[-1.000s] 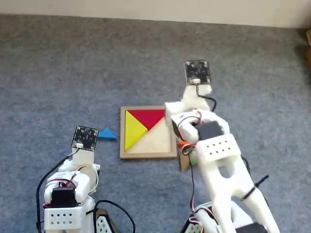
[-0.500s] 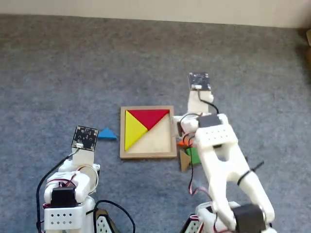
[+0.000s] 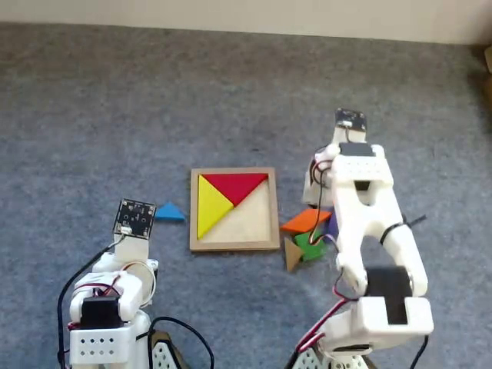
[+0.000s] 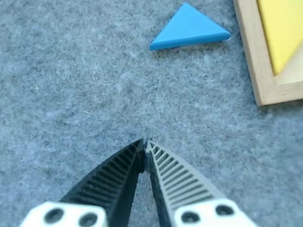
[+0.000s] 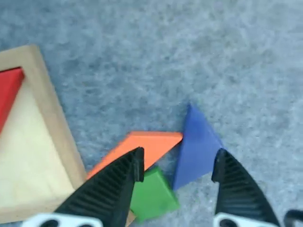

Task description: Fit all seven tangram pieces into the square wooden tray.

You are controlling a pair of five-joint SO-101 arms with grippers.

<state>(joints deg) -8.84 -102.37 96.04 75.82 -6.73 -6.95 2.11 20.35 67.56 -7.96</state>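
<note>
The tray point(image 3: 234, 246) holds a red triangle point(image 3: 234, 186) and a yellow triangle point(image 3: 211, 207). At its 3 o'clock the right gripper point(image 5: 179, 153) hangs wide open and empty over the orange piece point(image 5: 151, 141), purple triangle point(image 5: 198, 142) and green piece point(image 5: 151, 195). At its 9 o'clock lies a blue triangle point(image 4: 189, 29), with the left gripper point(image 4: 144, 144) near it, closed on nothing.

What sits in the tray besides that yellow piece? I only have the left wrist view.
Observer: A red triangle, beside the yellow triangle; the rest of the tray floor is bare.
Operator: Where are the remaining pieces?
Observer: The orange piece, green piece, dark blue piece and tan piece cluster on the carpet beside the tray, opposite your light blue triangle.
Operator: And the other arm?
Observer: The right end effector is open, over the orange and dark blue pieces.
</note>
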